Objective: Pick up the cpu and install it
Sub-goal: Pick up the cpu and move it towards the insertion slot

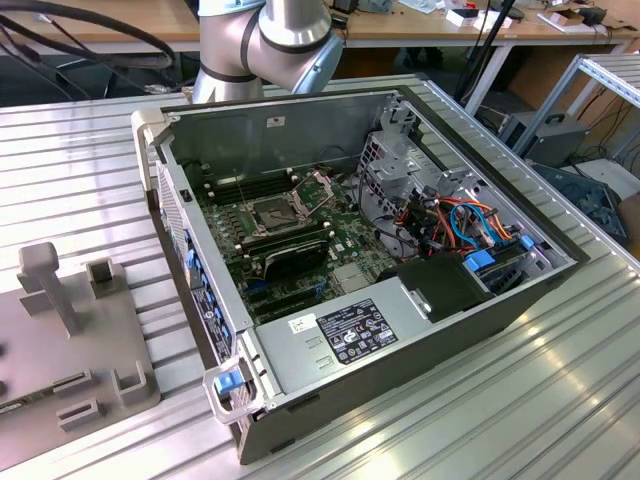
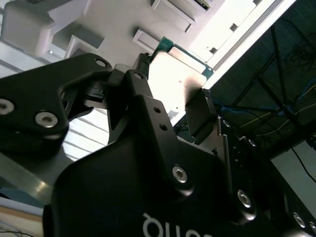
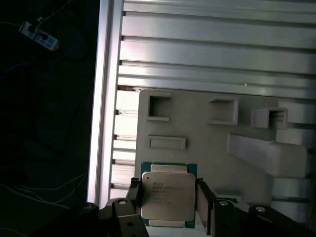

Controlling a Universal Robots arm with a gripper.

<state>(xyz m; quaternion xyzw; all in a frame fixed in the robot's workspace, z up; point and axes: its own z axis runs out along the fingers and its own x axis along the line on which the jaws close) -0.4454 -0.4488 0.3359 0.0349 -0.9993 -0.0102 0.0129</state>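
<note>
On the ribbed table [image 1: 520, 400] in the exterior view, the open computer case [image 1: 400, 335] shows its socket [image 1: 272, 212], well apart from the grey fixture [image 1: 60, 360]; the arm [image 1: 265, 40] reaches up past the top edge. In the second wrist view the gripper [image 2: 173, 89] is clamped on the cpu [image 2: 177, 81]. In the first wrist view the cpu [image 3: 168, 195] hangs flat above the fixture [image 3: 207, 143], with the pads [image 3: 134, 195] on two opposite edges. I judge it is best carried level and slowly, gripped by the edges alone.

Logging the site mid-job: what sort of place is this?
Probably a robotics lab or workshop: an open computer case on a slotted aluminium table, a grey fixture tray, and cable-strewn wooden workbenches behind.
</note>
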